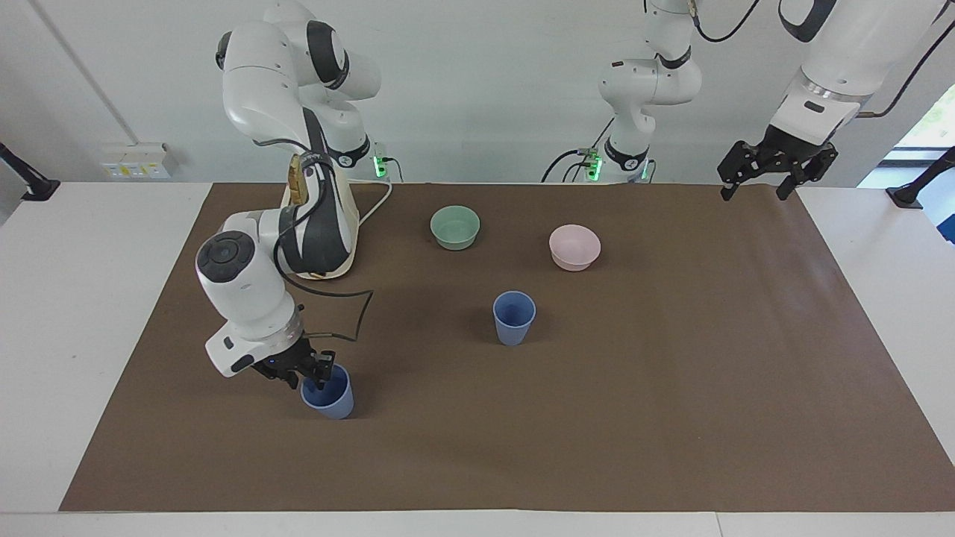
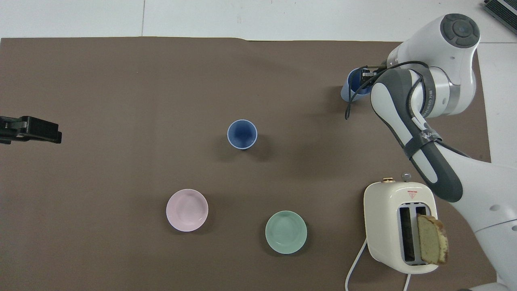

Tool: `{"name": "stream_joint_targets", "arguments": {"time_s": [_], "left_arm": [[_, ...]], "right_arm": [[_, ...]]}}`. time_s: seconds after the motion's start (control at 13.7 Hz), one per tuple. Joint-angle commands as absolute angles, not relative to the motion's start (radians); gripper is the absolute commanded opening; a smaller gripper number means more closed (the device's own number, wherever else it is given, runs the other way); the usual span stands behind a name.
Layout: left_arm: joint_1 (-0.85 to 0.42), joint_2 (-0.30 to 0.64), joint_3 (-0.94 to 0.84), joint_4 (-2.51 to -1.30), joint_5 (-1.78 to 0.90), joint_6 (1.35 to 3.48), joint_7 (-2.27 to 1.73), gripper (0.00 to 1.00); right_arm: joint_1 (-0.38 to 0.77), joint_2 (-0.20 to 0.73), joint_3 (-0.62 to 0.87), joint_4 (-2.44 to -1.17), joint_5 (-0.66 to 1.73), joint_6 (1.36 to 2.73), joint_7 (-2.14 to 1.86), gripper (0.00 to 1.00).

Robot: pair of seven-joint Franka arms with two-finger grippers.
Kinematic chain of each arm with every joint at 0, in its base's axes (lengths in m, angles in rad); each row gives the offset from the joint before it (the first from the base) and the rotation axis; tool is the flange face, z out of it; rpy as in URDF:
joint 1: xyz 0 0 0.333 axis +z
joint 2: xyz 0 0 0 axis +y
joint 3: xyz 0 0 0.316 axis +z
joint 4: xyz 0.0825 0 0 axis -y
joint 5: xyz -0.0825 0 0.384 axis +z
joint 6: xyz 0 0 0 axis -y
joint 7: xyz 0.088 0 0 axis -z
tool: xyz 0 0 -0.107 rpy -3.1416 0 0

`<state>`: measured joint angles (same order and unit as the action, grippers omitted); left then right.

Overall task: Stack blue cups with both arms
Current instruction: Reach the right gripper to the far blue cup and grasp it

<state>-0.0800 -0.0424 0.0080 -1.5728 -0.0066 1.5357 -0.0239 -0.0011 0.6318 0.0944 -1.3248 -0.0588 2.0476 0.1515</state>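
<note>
One blue cup (image 1: 514, 318) stands upright mid-mat, farther from the robots than the two bowls; it also shows in the overhead view (image 2: 242, 134). The second blue cup (image 1: 328, 395) stands upright toward the right arm's end, farther from the robots than the toaster, and shows in the overhead view (image 2: 352, 85). My right gripper (image 1: 306, 371) is low at this cup's rim, on the side toward the right arm's end; in the overhead view (image 2: 365, 75) it overlaps the rim. My left gripper (image 1: 755, 188) is open and empty, raised over the mat's edge at the left arm's end, waiting (image 2: 56, 135).
A mint-green bowl (image 1: 455, 227) and a pink bowl (image 1: 574, 247) sit nearer to the robots than the middle cup. A cream toaster (image 2: 400, 224) with a slice of bread stands beside the right arm's base. The bases of my two arms (image 1: 645, 89) stand at the robots' edge.
</note>
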Motion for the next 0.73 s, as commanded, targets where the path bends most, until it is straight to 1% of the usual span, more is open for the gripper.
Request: {"name": "stream_joint_targets", "arguments": {"time_s": [0.0,0.07,0.37,0.66], "left_arm": [[-0.069,-0.043,0.006,-1.565,-0.020,1.519,-0.015,1.00],[-0.069,-0.043,0.006,-1.565,-0.020,1.519,-0.015,1.00],[-0.069,-0.043,0.006,-1.565,-0.020,1.519,-0.015,1.00],[-0.069,-0.043,0.006,-1.566,-0.020,1.519,-0.015,1.00]], "right_arm": [[-0.002,0.624,0.097,-1.344,-0.072,2.074,0.149,0.03],[-0.002,0.623,0.097,-1.344,-0.072,2.074,0.155,0.00],[-0.003,0.605,0.098,-1.339,-0.057,2.074,0.156,0.00],[0.011,0.511,0.100,-1.342,-0.054,2.036,0.155,0.00]]}}
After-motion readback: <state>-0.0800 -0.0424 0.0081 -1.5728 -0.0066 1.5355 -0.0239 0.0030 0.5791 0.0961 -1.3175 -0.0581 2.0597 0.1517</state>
